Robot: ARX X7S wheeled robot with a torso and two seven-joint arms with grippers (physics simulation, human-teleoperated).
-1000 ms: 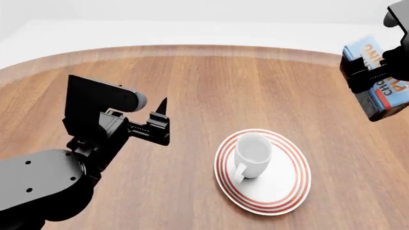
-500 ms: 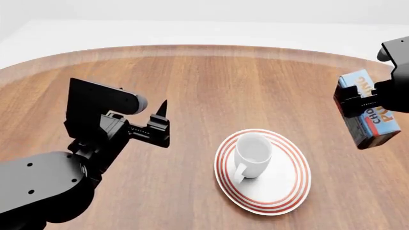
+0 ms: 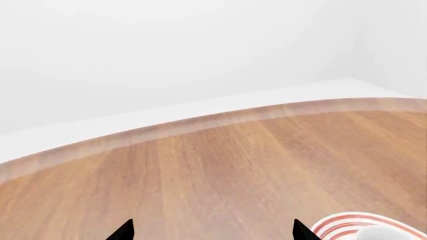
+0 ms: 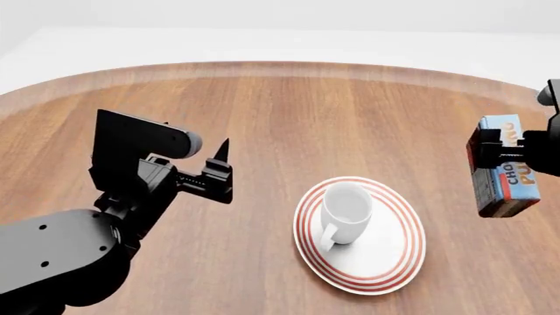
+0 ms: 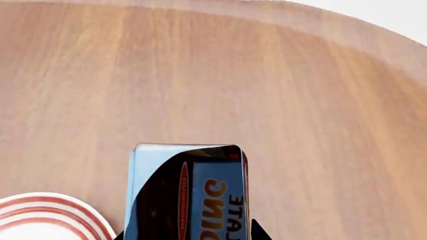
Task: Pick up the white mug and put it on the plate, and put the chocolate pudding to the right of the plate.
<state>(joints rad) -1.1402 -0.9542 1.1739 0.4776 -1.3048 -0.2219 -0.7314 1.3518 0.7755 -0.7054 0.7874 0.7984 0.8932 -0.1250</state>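
Meanwhile, over the table (image 4: 289, 105), the mug (image 4: 345, 211) already stood on the plate (image 4: 385, 262) near the front edge. My right gripper (image 4: 516, 155), clamped on the pudding (image 4: 505, 172), had sunk toward the right edge beside the plate, so only further lowering and release remained. My left gripper (image 4: 219, 172) hung spread and empty.

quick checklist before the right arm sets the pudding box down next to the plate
1. White mug sits upright on the plate: ok.
2. Right claw shut on the chocolate pudding: ok.
3. Box is on the plate's right side, clear of its rim: ok.
4. Bare table beneath and around the box: ok.
5. Box height above the table: cannot tell.
6. Left claw open, empty and away from the plate: ok.
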